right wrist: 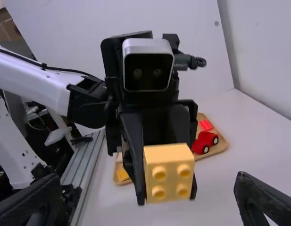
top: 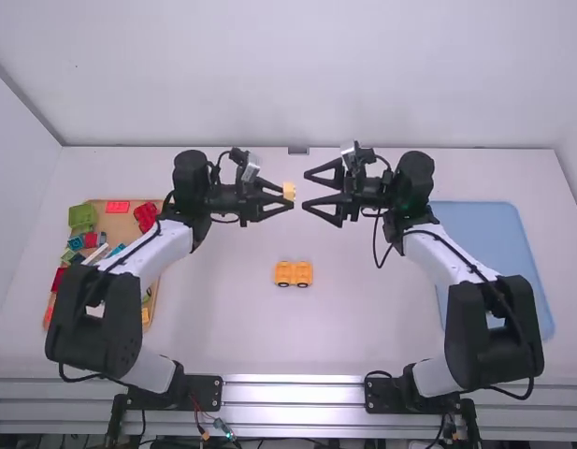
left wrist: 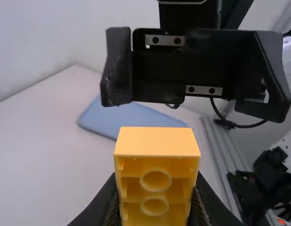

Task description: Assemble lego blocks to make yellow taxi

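Note:
My left gripper (top: 286, 195) is shut on a yellow block (top: 289, 191) above the table's far middle. Facing it from the right, my right gripper (top: 305, 189) stands open, a small distance from the block. In the left wrist view the block (left wrist: 156, 176) sits between the fingertips of my left gripper (left wrist: 156, 207), its hollow underside showing. The block's studs (right wrist: 170, 181) face my right gripper (right wrist: 152, 202) in the right wrist view. Below both grippers in the high view, a yellow wheeled base (top: 294, 273) rests on the table.
A wooden tray (top: 120, 223) at the left holds several coloured blocks and a red car (right wrist: 204, 142). On the right lies a blue mat (top: 494, 234), partly behind my right arm. The white table (top: 241, 327) extends between the arms.

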